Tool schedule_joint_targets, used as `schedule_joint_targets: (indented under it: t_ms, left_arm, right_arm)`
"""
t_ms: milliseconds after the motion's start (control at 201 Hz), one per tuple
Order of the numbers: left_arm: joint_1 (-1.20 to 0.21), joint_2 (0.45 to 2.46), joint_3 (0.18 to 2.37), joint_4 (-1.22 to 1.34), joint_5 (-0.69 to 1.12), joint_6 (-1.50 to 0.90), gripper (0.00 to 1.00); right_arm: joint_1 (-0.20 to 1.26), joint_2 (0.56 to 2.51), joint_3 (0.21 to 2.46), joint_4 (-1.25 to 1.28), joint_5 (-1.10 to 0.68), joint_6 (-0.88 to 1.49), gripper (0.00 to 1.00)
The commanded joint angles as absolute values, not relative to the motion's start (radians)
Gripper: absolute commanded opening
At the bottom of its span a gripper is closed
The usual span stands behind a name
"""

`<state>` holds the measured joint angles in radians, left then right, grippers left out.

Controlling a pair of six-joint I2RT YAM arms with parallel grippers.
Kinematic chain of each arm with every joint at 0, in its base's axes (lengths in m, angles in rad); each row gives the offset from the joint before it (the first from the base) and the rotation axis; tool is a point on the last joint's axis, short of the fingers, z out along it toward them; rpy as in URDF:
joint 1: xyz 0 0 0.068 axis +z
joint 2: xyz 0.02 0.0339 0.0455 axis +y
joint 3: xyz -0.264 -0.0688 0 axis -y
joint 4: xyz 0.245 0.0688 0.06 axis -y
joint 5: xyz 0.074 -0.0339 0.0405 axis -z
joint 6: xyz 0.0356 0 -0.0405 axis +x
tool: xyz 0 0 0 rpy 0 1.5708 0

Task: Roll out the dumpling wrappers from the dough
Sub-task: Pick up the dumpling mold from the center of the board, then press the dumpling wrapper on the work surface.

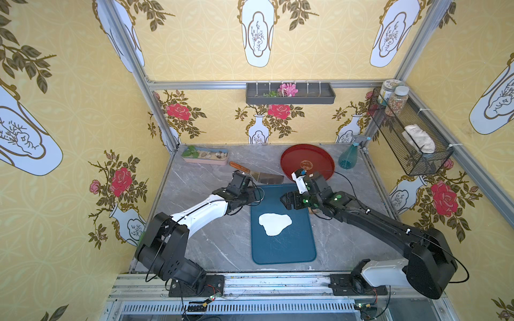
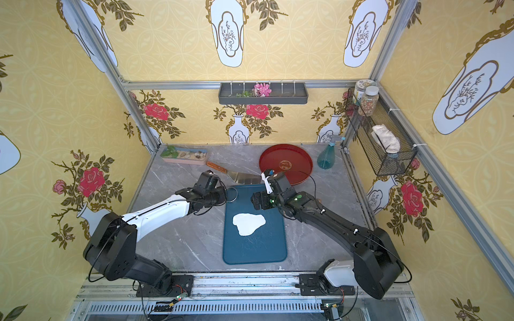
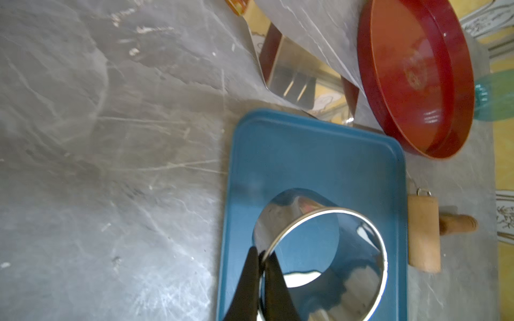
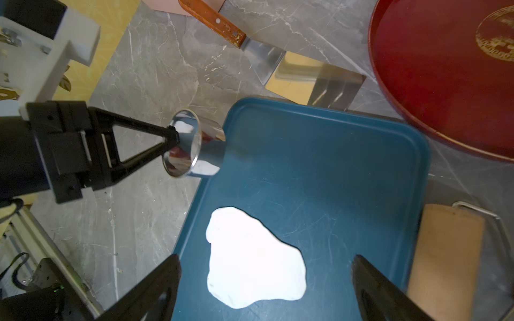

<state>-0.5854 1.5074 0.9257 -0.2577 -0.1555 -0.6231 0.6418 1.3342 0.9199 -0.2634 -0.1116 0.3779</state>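
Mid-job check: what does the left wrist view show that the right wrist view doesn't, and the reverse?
Left wrist only: the teal bottle and the handle end of the rolling pin. Of the dough it gives at most a white sliver through the ring.
Right wrist only: the whole dough sheet lying on the mat, and the right end effector, open.
Both: the left end effector shut on the ring's rim, the mat, tray, scraper and rolling pin.

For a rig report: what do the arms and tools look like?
On the left arm, black joints and a white forearm shell; the right arm is black, white near its base, with green wrist lights. Thin black cables loop along both. The left tool and right tool have black hollow triangular fingers.
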Motion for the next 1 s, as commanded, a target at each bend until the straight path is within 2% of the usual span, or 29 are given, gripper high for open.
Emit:
schedule_joint_targets:
  t_ms: [0,378,622,991]
  left_arm:
    - [-0.648,1.498,0.934,-0.323,-0.172,-0.645,0.00]
    - [-0.862,1.563,1.003,-0.456,-0.183,-0.681,0.00]
    - [-0.874,1.571,1.033,-0.505,-0.183,-0.662,0.00]
    - [-0.874,1.585,1.041,-0.537,-0.179,-0.637,0.00]
  right_arm:
    - [0.659,1.312,0.903,-0.288,-0.074,0.453,0.92]
    - [0.757,1.236,0.827,-0.327,-0.050,0.576,0.76]
    - [0.770,1.251,0.802,-0.306,-0.045,0.621,0.60]
    - [0.770,1.368,0.828,-0.210,-0.092,0.659,0.45]
